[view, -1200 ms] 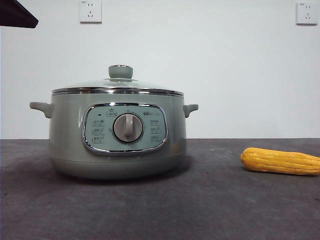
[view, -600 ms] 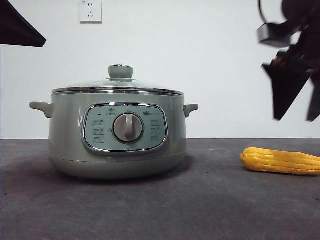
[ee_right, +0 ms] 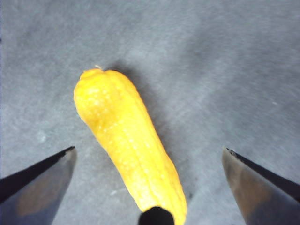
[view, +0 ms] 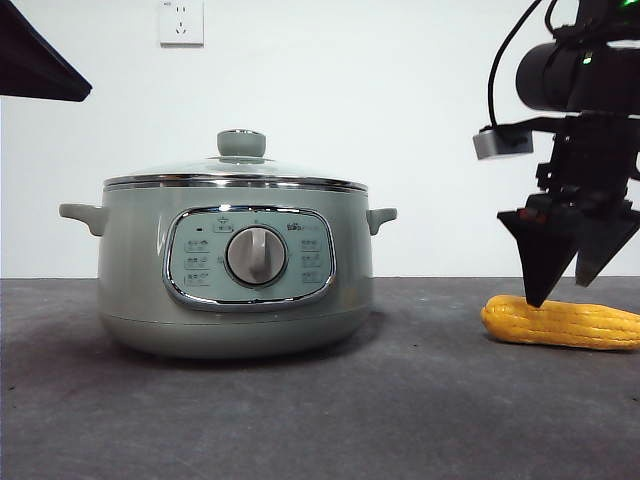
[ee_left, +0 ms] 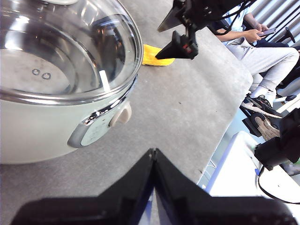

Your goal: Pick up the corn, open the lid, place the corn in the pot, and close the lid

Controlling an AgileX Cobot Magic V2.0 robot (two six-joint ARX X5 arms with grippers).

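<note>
The corn point(view: 560, 322) lies on the dark table at the right, apart from the pot point(view: 130, 270). The lid point(view: 235, 172) sits shut on the pot. My right gripper point(view: 562, 290) hangs open just above the corn's left end, not touching it. In the right wrist view the corn point(ee_right: 126, 145) lies between the spread jaws of the right gripper point(ee_right: 149, 150). My left gripper point(ee_left: 153, 151) is shut and empty, raised beside the pot point(ee_left: 42, 136) near its lid point(ee_left: 65, 47). The left wrist view also shows the corn point(ee_left: 151, 55) and the right gripper point(ee_left: 159, 44).
A wall with outlets point(view: 181, 22) stands behind the table. The left arm shows as a black tip point(view: 35, 60) at the top left. In the left wrist view, a seated person point(ee_left: 248, 37) and a white box point(ee_left: 234, 183) are beyond the table's edge.
The right arm came in from the upper right and moved down to just above the corn. The corn, pot and lid have not moved, but the left arm has come down a little.
</note>
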